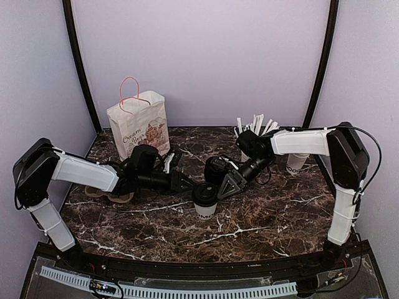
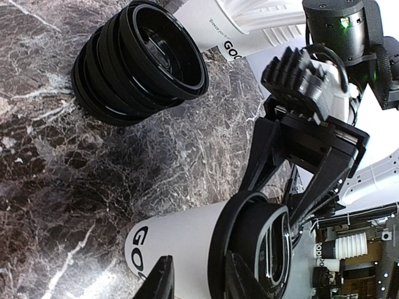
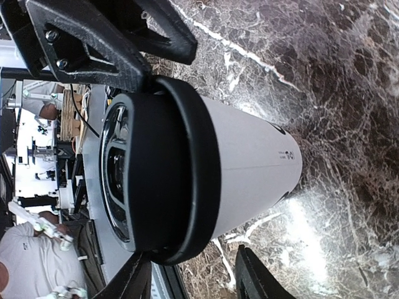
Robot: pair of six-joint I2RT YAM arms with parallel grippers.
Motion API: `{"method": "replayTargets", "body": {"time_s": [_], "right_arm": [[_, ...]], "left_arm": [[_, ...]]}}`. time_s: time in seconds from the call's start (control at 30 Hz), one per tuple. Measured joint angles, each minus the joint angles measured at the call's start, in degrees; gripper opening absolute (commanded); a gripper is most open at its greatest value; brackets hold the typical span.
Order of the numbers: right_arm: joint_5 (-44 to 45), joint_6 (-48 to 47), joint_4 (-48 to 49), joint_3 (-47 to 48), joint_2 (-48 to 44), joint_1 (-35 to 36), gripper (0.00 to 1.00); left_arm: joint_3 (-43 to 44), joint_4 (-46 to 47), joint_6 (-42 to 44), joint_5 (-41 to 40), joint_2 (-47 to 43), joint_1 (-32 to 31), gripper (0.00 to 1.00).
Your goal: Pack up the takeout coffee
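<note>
The takeout coffee (image 1: 204, 202), a white paper cup with a black dome lid, stands upright mid-table. My left gripper (image 1: 190, 185) is open just left of its lid. In the left wrist view its fingers (image 2: 159, 280) lie one at the cup body (image 2: 181, 243) and one at the lid rim, not clamped. My right gripper (image 1: 225, 187) is open just right of the lid. In the right wrist view its fingers (image 3: 255, 274) sit apart below the cup (image 3: 249, 162), one near the lid rim. The right gripper also shows in the left wrist view (image 2: 271, 202), at the lid.
A white paper bag (image 1: 138, 128) with pink handles stands open at the back left. A stack of black lids (image 2: 140, 62) lies behind the cup. A cup of white sticks (image 1: 252, 128) and a stack of lidless cups (image 1: 296, 163) stand at the back right.
</note>
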Motion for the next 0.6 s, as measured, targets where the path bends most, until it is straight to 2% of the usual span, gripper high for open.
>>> {"method": "replayTargets", "body": {"time_s": [0.2, 0.5, 0.6], "right_arm": [[-0.2, -5.6, 0.1, 0.2, -0.6, 0.5, 0.57], [0.6, -10.7, -3.7, 0.5, -3.0, 1.3, 0.60], [0.7, -11.6, -4.4, 0.6, -3.8, 1.3, 0.61]], "left_arm": [[2.6, -5.2, 3.8, -2.8, -1.2, -0.2, 0.34], [8.2, -14.6, 8.3, -8.4, -5.4, 0.0, 0.44], [9.9, -15.2, 8.6, -8.8, -7.2, 0.0, 0.52]]}}
